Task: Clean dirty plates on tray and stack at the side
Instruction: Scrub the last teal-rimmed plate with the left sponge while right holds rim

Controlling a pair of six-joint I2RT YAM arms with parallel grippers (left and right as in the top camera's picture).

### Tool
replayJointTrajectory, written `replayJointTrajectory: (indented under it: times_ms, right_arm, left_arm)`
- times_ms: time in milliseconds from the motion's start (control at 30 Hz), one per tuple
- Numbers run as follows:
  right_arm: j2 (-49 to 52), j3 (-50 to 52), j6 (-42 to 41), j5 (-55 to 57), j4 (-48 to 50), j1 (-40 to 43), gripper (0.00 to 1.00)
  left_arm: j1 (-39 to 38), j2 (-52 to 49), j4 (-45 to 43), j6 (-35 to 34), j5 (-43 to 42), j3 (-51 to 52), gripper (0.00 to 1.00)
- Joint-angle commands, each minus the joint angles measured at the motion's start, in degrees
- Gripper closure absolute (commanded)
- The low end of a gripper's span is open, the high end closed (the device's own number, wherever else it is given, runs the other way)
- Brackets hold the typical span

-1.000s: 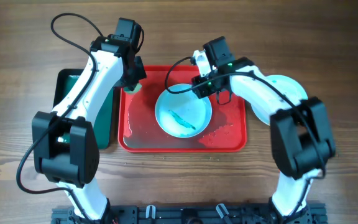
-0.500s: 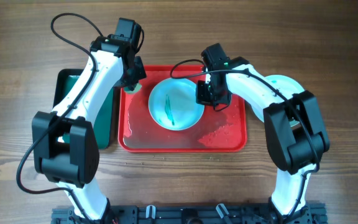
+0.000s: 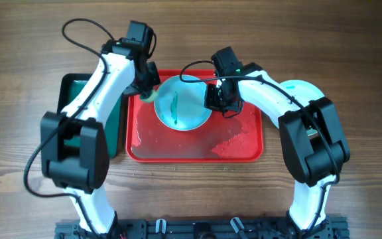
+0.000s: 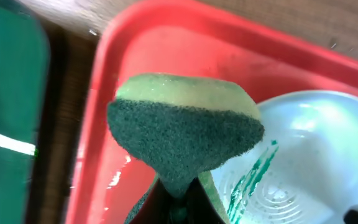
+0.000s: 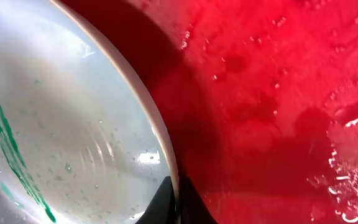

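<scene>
A pale aqua plate (image 3: 183, 105) with a teal scribble at its centre is held tilted over the red tray (image 3: 244, 143). My right gripper (image 3: 219, 99) is shut on the plate's right rim; the rim shows pinched between the fingers in the right wrist view (image 5: 174, 193). My left gripper (image 3: 146, 86) is shut on a yellow-and-green sponge (image 4: 185, 134), which hangs at the plate's (image 4: 303, 162) left edge over the tray's (image 4: 142, 50) far left corner. Another pale aqua plate (image 3: 310, 93) lies on the table right of the tray, partly hidden by my right arm.
A dark green tray (image 3: 78, 99) lies on the table left of the red tray, under my left arm. The red tray's floor is wet with foam patches (image 3: 234, 141) at the front right.
My right gripper has moved down and closed on the plate, which has shifted left toward the sponge. My left gripper with the sponge has shifted slightly to meet the plate's edge.
</scene>
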State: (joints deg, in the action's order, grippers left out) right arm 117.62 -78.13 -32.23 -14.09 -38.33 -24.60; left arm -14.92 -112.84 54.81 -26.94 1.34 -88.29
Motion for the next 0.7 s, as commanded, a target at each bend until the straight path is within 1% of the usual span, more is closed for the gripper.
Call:
replayJointTrajectory:
  times_ms: [0,67,200,367,567,633,667]
  right_arm:
    - [1.1,1.9,3.5,2.0,1.7,0.0,0.96]
    - [1.3,2.3,3.7,2.0,1.9,0.0,0.96]
    - [1.3,2.5,3.8,2.0,2.3,0.0,0.96]
    - [1.3,2.5,3.8,2.0,2.3,0.0,0.96]
    - [1.3,2.5,3.8,2.0,2.5,0.0,0.96]
    - [1.3,2.5,3.7,2.0,2.7,0.0,0.96]
    - [1.3,2.4,3.8,2.0,2.7,0.0,0.96]
  left_arm:
    - [-3.1,-2.3,-2.1,3.4,-3.2,2.1,0.96]
    - [-5.1,-2.9,-3.0,7.4,-3.5,3.1,0.96]
    - [-7.4,-4.6,-2.5,11.4,-3.3,3.3,0.96]
    - [-7.3,-5.6,-2.4,11.9,-2.4,3.5,0.96]
    - [-8.1,-5.7,-2.9,15.2,-1.8,4.8,0.96]
    - [-9.4,-6.0,-4.9,15.8,-3.2,5.8,0.96]
    - [-9.9,-6.2,-6.0,16.3,-5.6,6.3,0.96]
